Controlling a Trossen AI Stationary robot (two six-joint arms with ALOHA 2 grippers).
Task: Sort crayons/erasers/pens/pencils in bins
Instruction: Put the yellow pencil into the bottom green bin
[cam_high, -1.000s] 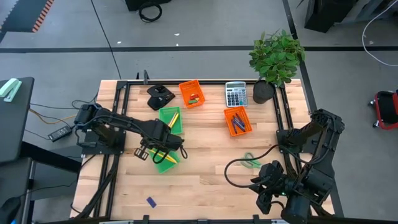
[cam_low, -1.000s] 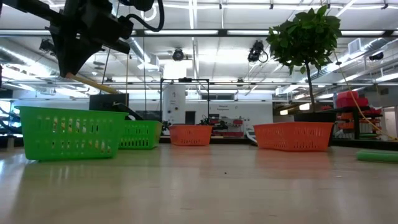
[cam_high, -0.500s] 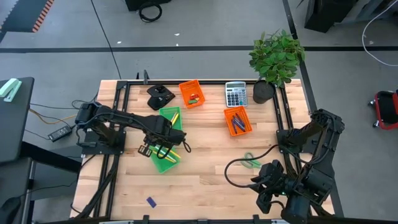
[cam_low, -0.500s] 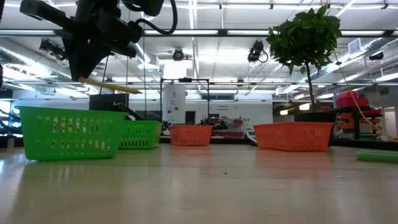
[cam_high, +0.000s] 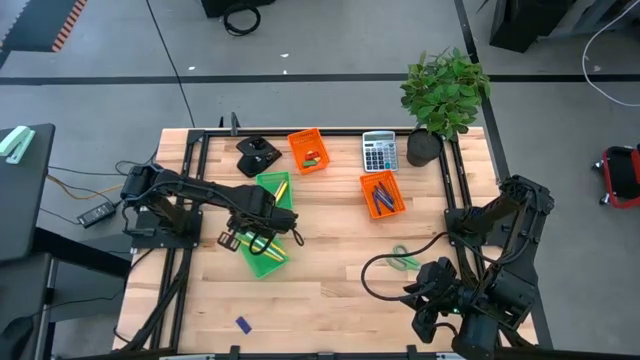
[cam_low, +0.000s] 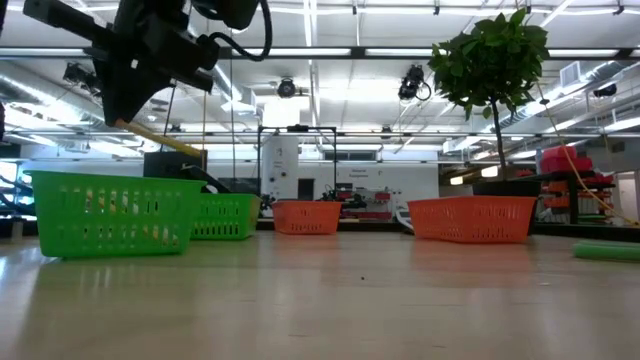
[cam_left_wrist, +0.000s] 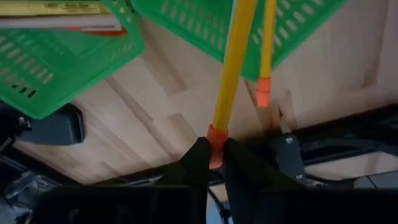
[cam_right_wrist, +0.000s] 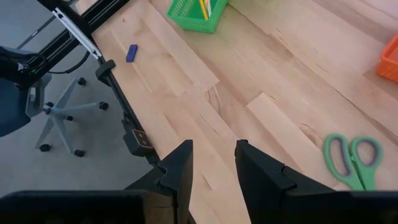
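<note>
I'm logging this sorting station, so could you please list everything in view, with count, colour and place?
green bins: two, green, table's left-centre, pencils inside.
orange bins: two, orange, far centre and right of centre.
held pencil: one, yellow with orange tip, above the green bins.
eraser: one, blue, near left edge.
scissors: one, green-handled, right of centre.
calculator: one, grey, far side.
plant: one, green, far right corner.
left gripper: shut on held pencil.
right gripper: open, near right corner.

The high view looks straight down on the whole bench (cam_high: 330, 270); the low view looks level across it; both share, probably, the same nearer green bin (cam_low: 110, 212).
</note>
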